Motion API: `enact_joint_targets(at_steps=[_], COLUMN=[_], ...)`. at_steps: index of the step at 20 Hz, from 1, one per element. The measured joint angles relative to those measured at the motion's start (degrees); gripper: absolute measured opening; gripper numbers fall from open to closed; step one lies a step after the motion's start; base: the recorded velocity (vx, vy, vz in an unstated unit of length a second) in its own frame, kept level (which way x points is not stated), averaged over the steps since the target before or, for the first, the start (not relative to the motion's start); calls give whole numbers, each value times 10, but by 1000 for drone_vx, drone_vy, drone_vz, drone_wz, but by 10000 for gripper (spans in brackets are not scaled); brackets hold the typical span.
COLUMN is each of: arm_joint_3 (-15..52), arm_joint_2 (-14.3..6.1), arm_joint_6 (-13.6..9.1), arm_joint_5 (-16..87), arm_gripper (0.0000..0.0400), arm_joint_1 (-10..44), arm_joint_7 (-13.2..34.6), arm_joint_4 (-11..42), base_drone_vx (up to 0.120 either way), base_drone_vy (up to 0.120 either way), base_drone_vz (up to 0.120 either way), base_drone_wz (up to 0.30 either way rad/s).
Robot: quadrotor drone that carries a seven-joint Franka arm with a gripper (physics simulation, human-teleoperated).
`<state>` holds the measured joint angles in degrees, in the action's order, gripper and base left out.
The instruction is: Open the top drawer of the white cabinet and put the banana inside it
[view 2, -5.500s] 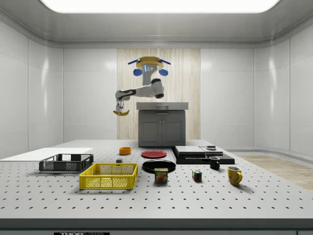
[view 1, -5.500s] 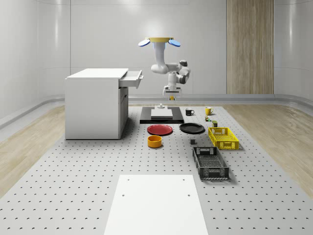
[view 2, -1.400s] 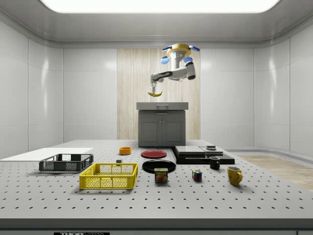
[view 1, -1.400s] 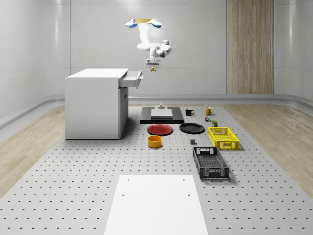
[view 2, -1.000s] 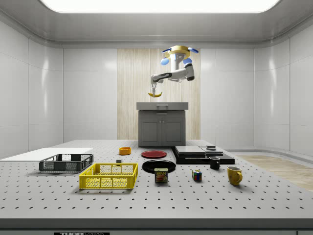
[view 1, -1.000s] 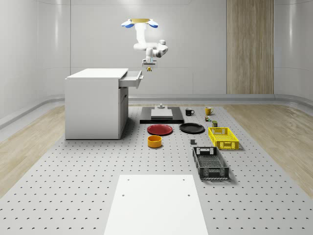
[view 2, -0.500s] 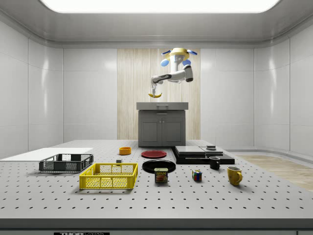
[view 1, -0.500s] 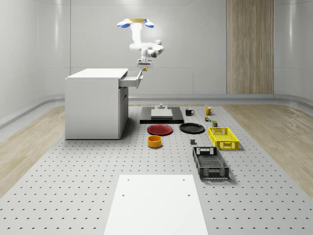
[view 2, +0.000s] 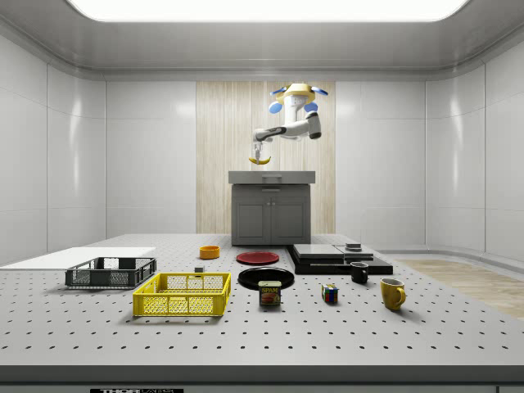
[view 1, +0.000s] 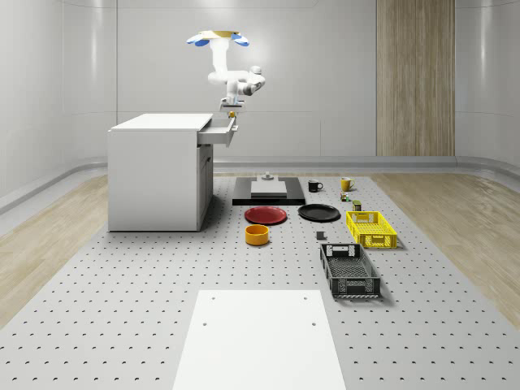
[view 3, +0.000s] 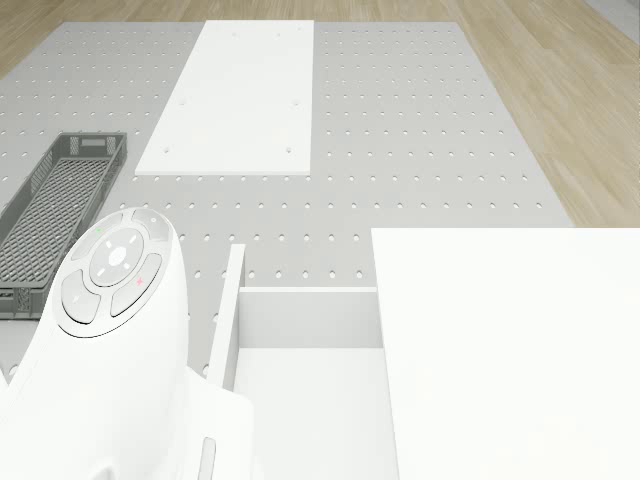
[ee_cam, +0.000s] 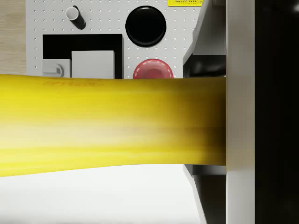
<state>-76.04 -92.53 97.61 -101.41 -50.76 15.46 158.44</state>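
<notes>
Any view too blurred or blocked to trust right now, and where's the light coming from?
Wrist view: the banana, held in the claw, is a soft yellow band across the middle. Drone view: the arm covers one corner, yet the open drawer reads clearly. Side view: a ceiling panel lights evenly; shadows are faint.

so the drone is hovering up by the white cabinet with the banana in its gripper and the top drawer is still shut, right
Not quite: the top drawer is already pulled out, as the whole-scene view shows. The rest holds: the drone hovers by the white cabinet with the banana in its gripper, above the drawer.
</notes>
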Motion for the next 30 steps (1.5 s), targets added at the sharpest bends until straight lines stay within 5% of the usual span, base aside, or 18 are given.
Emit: enact_joint_targets(at_steps=[19,30], arm_joint_3=[0,46], arm_joint_2=[0,2], arm_joint_6=[0,18], arm_joint_5=[0,-42], arm_gripper=[192,192], arm_joint_1=[0,-11], arm_joint_7=[0,-2], arm_joint_4=[0,-13], base_drone_vx=[0,0], base_drone_vy=[-107,-4], base_drone_vz=[0,0], base_drone_wz=[0,0])
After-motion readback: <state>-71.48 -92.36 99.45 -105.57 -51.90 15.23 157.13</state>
